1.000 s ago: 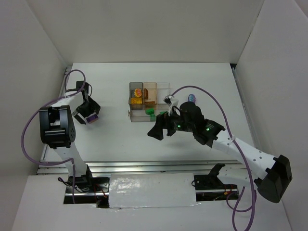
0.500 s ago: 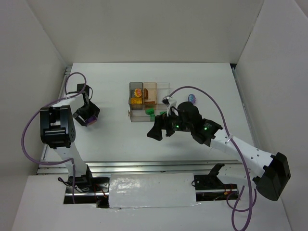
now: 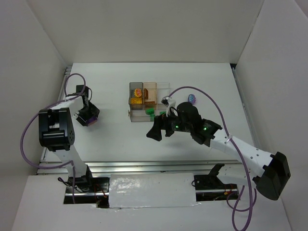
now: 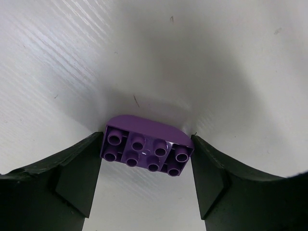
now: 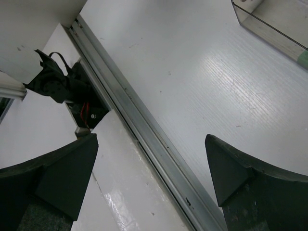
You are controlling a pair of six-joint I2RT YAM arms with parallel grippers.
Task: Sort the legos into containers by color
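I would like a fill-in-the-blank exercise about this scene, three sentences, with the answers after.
The brick between the fingers of the left gripper is ____ in colour. The right gripper holds ____. Another loose brick lies on the table, to the ____ of the tray.
Missing words: purple; nothing; right.

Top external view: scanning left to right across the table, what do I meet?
Left gripper gripping a purple lego → tray → loose purple lego → right arm's base.
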